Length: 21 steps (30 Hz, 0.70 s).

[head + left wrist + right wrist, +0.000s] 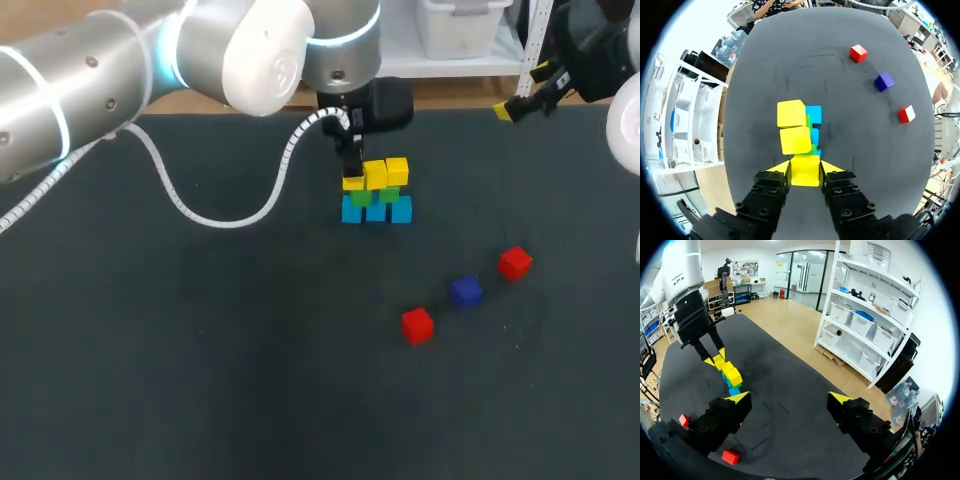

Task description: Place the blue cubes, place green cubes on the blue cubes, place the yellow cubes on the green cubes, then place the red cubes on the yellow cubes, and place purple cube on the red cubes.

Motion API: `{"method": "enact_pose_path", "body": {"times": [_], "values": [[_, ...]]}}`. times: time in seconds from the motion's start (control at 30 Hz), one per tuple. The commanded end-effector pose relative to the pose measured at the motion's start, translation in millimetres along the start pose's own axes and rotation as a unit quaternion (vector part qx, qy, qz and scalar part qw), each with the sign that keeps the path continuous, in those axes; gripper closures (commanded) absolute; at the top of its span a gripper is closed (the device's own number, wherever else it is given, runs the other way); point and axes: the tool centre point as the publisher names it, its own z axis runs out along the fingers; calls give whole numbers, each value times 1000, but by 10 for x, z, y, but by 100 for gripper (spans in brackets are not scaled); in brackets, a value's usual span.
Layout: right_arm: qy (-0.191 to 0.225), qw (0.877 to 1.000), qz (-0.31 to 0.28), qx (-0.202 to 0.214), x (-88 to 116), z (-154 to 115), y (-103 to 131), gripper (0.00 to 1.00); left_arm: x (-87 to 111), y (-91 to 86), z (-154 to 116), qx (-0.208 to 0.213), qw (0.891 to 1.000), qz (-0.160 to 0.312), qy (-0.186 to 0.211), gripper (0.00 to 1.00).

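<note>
We are holding the end yellow cube [805, 172] in our left tool [805, 169], whose yellow-tipped fingers [780, 167] are pressing on it from both sides. In the head view our left arm [120, 60] is coming in from the left and reaching past the middle of the table [200, 380], with the left tool pointing down at the left end of the stack. The end yellow cube is sitting in line with the two other yellow cubes [795, 140], just beside the nearer one, though we cannot tell whether it is resting on the layer below. Under the yellow row the green cubes [390, 194] are showing as a thin band, and they are lying on the blue cubes [401, 209], which are standing side by side on the table in a row of three.

Well apart from the stack, toward our right, three loose cubes are lying in a slanted line on the table: one red cube [417, 325], the purple cube [466, 291] between, and another red cube [515, 263].

Our right tool [790, 398] is hanging above the far right corner of the table, away from every cube, with its fingers spread wide and nothing between them.
</note>
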Motion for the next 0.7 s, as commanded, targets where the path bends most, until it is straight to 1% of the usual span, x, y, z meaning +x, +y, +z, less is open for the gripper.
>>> {"method": "enact_pose_path", "body": {"times": [0.03, 0.7], "values": [[-1, 1000, 0, -2, 2, 2, -10, 0, -12, 49, 15, 4, 1000, -1, 1, 100], [-1, 1000, 0, -2, 2, 2, -10, 0, -19, 71, 64, 13, 1000, -7, -5, 100]]}}
